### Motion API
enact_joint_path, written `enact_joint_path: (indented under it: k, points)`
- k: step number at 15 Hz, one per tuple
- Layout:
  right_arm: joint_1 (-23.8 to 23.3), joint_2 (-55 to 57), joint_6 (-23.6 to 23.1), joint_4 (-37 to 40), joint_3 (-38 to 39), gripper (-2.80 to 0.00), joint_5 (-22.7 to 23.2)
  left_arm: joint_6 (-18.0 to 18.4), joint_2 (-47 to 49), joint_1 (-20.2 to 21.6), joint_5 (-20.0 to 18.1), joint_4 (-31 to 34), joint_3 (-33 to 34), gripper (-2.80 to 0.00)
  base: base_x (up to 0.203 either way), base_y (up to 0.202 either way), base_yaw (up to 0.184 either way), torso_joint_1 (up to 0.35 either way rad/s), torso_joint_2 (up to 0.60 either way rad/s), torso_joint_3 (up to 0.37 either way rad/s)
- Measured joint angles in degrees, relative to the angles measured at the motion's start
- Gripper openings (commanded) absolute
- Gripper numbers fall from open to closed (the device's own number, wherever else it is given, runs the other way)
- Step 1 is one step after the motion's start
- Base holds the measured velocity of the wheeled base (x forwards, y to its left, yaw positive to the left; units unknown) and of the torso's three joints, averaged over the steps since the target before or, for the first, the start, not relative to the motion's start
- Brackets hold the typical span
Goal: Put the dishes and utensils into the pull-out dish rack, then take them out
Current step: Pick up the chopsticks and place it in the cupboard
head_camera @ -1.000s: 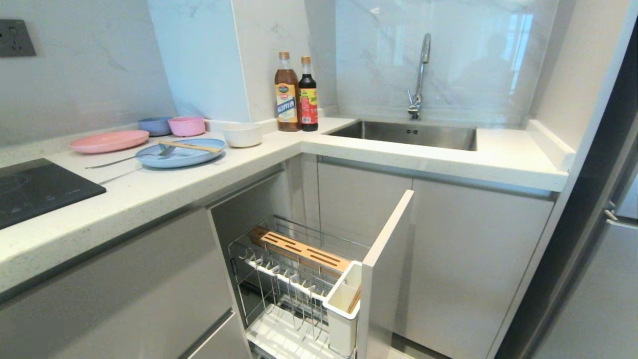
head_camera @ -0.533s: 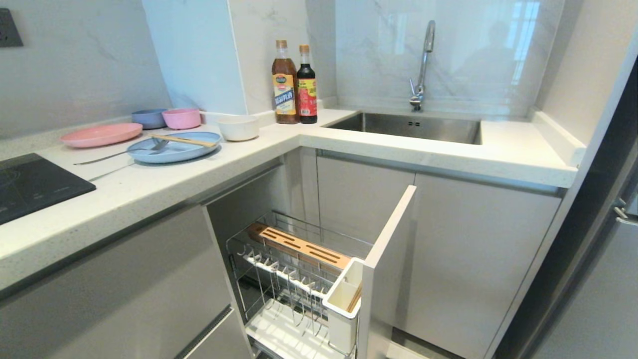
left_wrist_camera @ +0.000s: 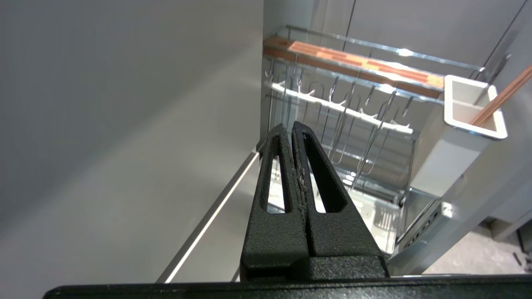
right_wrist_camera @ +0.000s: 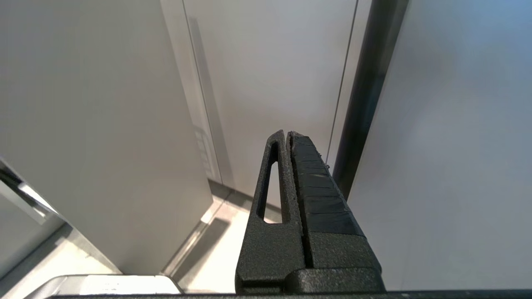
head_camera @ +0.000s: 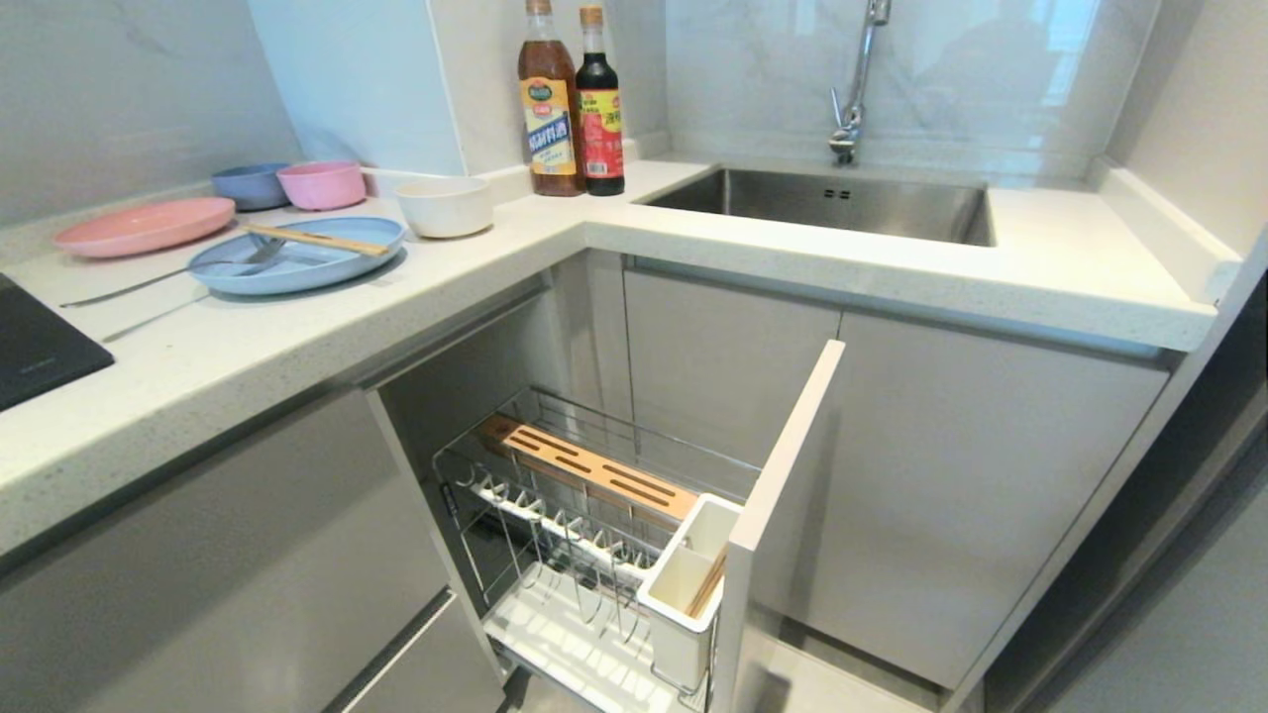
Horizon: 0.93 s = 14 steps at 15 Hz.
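Dish rack (head_camera: pixel 584 515) pulled out under the counter (head_camera: pixel 297 347), racks bare; utensil holder (head_camera: pixel 684 584) has what look like chopsticks in it. Blue plate (head_camera: pixel 297 259) with chopsticks (head_camera: pixel 315 239) across it, fork (head_camera: pixel 168 278) and white bowl (head_camera: pixel 445 206) on counter. Left gripper (left_wrist_camera: pixel 293 132) and right gripper (right_wrist_camera: pixel 286 137) both clenched, empty, down by the cabinets.

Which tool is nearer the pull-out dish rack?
Left. The left tool, shut and empty, sits just beside the dish rack, whose wires fill its view. The right tool, also shut, faces only plain cabinet panels, with no rack in its view.
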<state>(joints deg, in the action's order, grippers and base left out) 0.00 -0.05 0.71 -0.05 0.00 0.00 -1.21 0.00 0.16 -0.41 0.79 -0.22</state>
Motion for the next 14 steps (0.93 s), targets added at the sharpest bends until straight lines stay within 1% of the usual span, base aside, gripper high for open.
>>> enact_joint_path:
  k: [11, 14]
  points:
    - [0.0, 0.0, 0.0, 0.0, 0.0, -2.8, 0.0, -0.1, 0.0, 0.0, 0.0, 0.0, 0.0, -2.8, 0.0, 0.0, 0.0, 0.003, 0.0, -0.195]
    - [0.0, 0.0, 0.0, 0.0, 0.0, -2.8, 0.0, -0.7, 0.0, 0.0, 0.4, -0.1, 0.0, -2.8, 0.0, 0.0, 0.0, 0.006, 0.0, -0.082]
